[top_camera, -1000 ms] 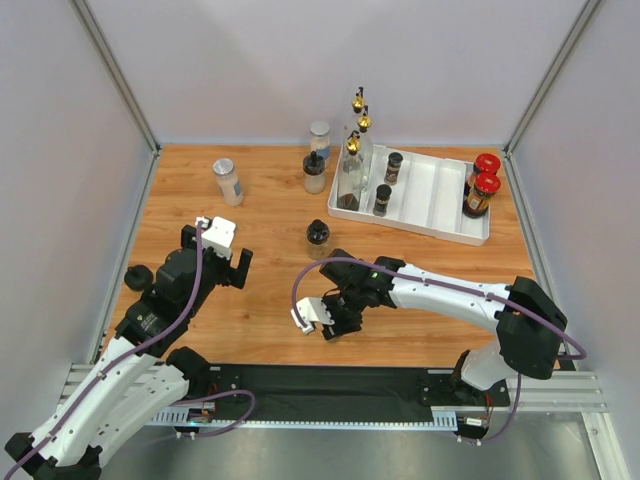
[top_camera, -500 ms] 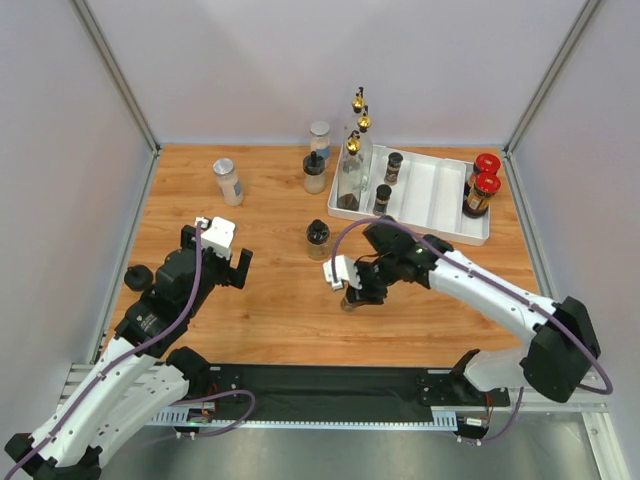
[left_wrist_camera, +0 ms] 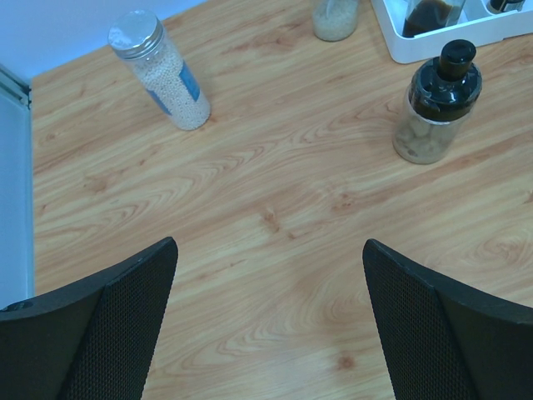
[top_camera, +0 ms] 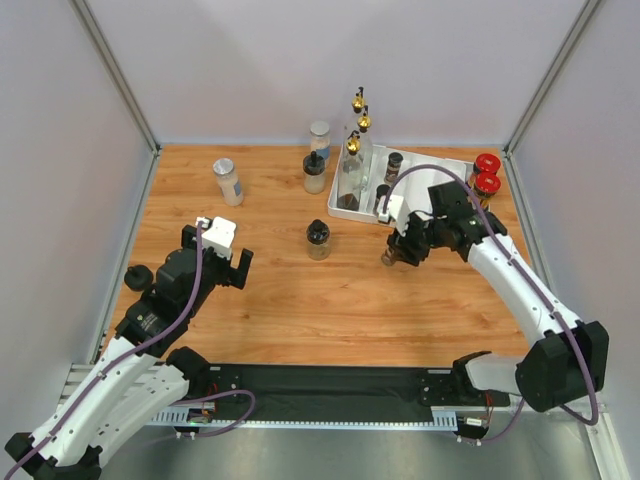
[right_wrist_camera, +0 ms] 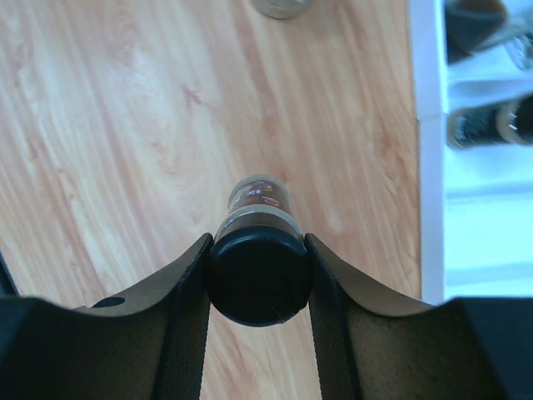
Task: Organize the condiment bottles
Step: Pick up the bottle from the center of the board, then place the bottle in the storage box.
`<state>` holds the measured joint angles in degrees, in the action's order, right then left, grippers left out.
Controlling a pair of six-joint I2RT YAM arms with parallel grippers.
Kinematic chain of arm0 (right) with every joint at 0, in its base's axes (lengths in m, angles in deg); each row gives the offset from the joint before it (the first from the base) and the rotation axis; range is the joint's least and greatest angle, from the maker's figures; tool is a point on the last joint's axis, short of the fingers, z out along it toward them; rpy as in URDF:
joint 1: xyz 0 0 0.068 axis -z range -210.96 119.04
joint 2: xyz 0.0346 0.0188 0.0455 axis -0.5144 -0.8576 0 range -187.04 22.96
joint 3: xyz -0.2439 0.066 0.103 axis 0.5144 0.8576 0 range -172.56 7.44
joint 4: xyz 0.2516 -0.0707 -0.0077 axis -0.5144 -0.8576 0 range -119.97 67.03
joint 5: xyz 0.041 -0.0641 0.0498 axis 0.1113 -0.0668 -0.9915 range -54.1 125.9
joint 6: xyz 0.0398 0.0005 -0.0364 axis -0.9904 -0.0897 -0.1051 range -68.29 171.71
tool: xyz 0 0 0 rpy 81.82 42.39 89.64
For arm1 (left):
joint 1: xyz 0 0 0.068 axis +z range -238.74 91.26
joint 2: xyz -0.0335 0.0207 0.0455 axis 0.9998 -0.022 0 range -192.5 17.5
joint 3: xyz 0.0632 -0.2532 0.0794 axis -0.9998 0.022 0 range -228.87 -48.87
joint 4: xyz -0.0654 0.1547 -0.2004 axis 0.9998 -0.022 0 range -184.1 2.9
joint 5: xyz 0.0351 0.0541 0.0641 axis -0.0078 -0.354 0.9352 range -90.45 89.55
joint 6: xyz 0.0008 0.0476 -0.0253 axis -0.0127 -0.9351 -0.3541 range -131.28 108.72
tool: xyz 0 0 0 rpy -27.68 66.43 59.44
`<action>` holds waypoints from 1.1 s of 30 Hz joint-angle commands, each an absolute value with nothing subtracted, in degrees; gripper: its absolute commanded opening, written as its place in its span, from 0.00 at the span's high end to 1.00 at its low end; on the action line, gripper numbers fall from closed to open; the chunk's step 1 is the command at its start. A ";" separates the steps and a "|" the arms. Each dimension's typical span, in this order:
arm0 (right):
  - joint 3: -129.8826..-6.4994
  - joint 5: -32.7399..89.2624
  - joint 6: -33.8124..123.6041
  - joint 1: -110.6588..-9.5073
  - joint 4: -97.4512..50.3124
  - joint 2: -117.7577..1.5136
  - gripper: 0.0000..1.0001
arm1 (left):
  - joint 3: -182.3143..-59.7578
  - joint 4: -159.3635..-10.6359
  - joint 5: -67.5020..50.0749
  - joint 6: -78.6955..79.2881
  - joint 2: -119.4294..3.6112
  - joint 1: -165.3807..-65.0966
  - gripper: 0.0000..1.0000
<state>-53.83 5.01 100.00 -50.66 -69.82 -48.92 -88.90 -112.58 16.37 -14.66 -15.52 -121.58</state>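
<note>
Right now your right gripper [right_wrist_camera: 257, 242] is closed tight on the black cap of a small spice jar [right_wrist_camera: 260, 283], one finger pressed to each side of the cap, with the glass body hanging below. The jar is just outside the white tray [right_wrist_camera: 426, 192], off its long side nearest the arm bases and toward its left end. Its base is clear of the desk [top_camera: 300, 300].

Expect the jar to feel light and fully rigid. It looks like smooth glass under a hard round cap, so it won't give under pressure, but it may chip if knocked against the tray wall or the jars already inside. The cap is the narrowest and least slippery place to hold, and you have it centred. The catch is that a round cap can turn between flat fingers and let the body swing. Carry it gently and upright, and set it down squarely in a tray compartment before you release.

Your left gripper [left_wrist_camera: 268, 243] is spread fully open with nothing in it, well out from the tray's left end. A black-capped pourer jar [left_wrist_camera: 436, 112] stands between it and the tray, and a silver-lidded jar [left_wrist_camera: 161, 69] lies farther from the tray. For either one, grip the straight body rather than the lid.
</note>
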 commanded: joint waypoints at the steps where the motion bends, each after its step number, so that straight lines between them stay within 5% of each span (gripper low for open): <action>1: -59.95 7.42 93.22 -46.80 -66.92 -51.30 0.94 | -88.42 -111.19 16.16 -15.68 -15.55 -121.35 0.00; 33: -97.40 17.97 80.54 -39.22 -61.73 -87.77 0.95 | -88.33 -111.10 16.51 -15.76 -15.90 -121.35 0.00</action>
<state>-92.65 16.90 82.26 -39.49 -63.29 -85.68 -88.88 -112.58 16.39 -14.66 -15.78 -121.58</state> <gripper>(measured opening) 0.454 0.996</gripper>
